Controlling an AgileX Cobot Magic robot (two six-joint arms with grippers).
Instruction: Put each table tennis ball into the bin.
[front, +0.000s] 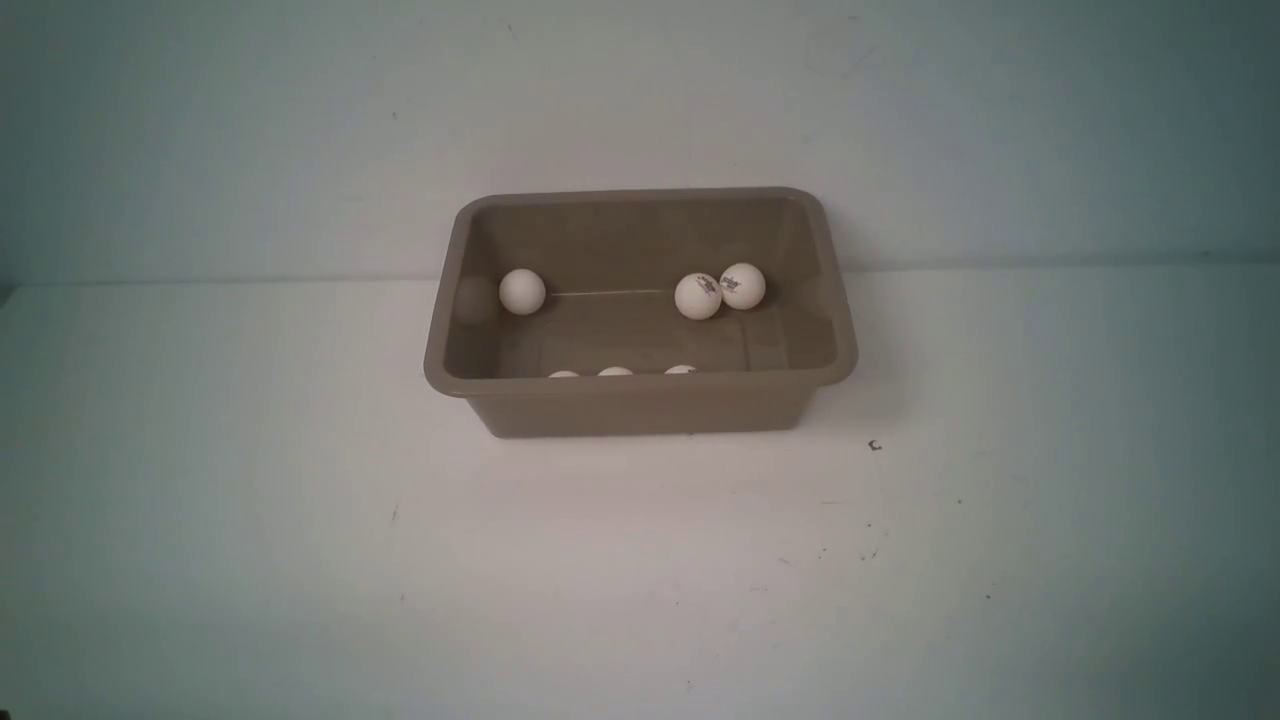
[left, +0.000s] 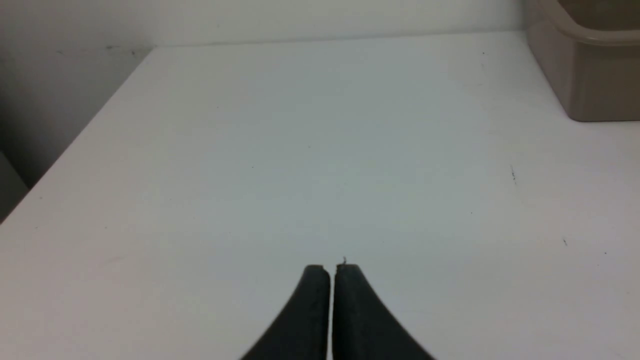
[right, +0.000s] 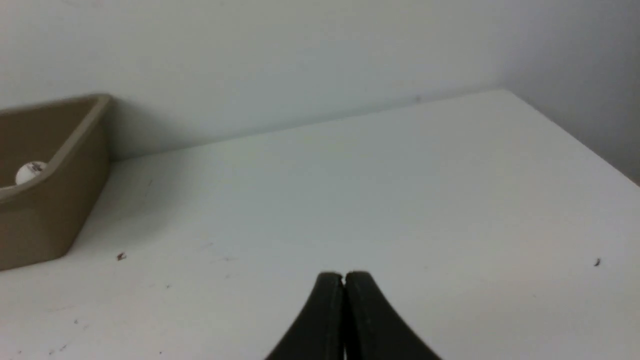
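The tan-brown bin (front: 640, 400) stands at the middle of the white table, near the back wall. Several white table tennis balls lie inside it: one at the far left (front: 522, 291), two touching at the far right (front: 698, 296) (front: 742, 286), and three whose tops just show above the near rim (front: 614, 372). No ball shows on the table. Neither gripper shows in the front view. My left gripper (left: 332, 268) is shut and empty, over bare table, with a corner of the bin (left: 595, 80) off to one side. My right gripper (right: 344, 275) is shut and empty; the bin (right: 55, 200) and one ball (right: 30, 171) show off to one side.
The white table (front: 640, 560) meets a pale wall behind the bin. A small dark speck (front: 875, 446) lies right of the bin. The table's left edge shows in the left wrist view (left: 75, 145) and its right edge in the right wrist view (right: 575, 135).
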